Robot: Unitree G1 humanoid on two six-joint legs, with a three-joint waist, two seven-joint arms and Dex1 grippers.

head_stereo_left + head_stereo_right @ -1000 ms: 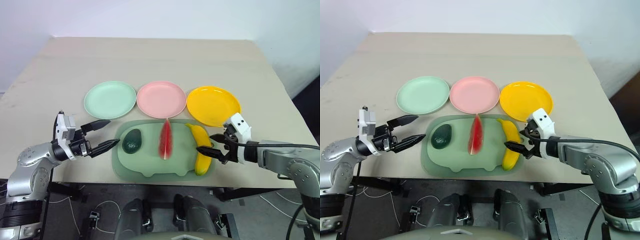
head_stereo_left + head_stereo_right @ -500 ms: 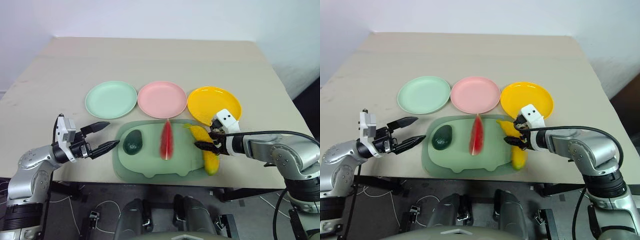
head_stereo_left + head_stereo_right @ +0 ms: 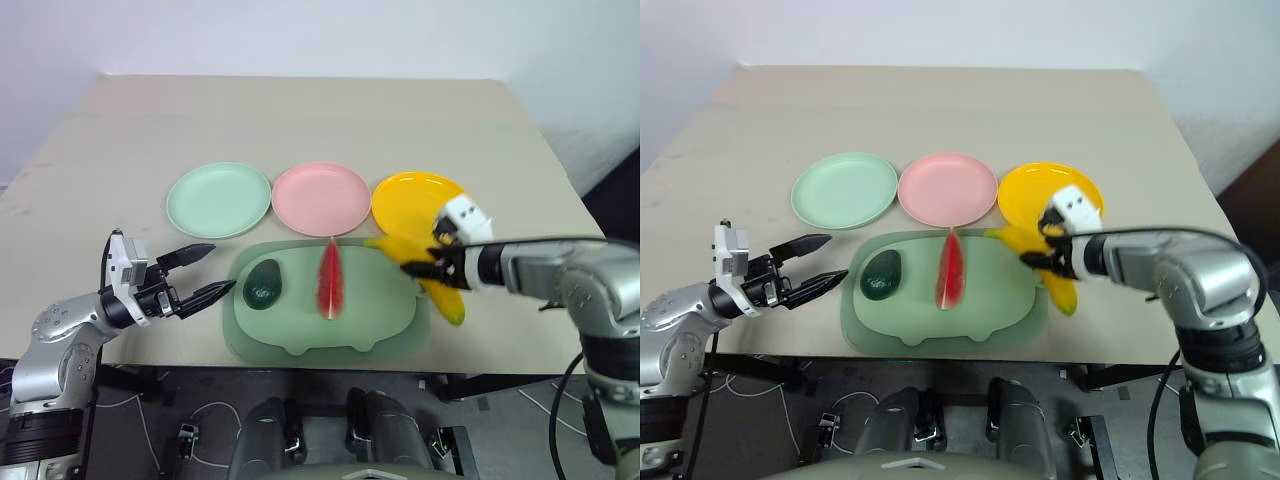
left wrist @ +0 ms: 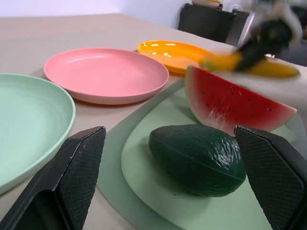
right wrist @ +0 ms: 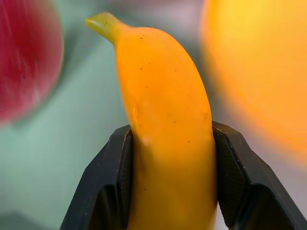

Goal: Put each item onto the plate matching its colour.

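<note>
**Banana lifted in the right end effector, beside the yellow plate**

The beige counter (image 3: 300,120) carries everything. On its near part lies the large pale green mat (image 3: 330,315), and just beyond the mat's far edge stand three round plates in a row: the mint green plate (image 3: 218,199) on the left, the pink plate (image 3: 321,198) in the middle and the yellow plate (image 3: 415,200) on the right. The plates sit close together, rims almost meeting.

The right end effector (image 3: 432,267) is clamped on the banana (image 3: 430,278); in the right wrist view its two black fingers (image 5: 112,177) press against the fruit's sides. The banana hangs clear of the mat, over the mat's right edge and at the near rim of the yellow plate, its stem end pointing toward the watermelon.

The watermelon wedge (image 3: 331,277) lies on the middle of the mat, its tip touching or nearly touching the pink plate's near rim. The avocado (image 3: 264,283) lies on the mat's left part, apart from the wedge.

The left end effector (image 3: 203,273) hovers at the mat's left edge with its jaws wide and nothing between them, pointing toward the avocado.
</note>
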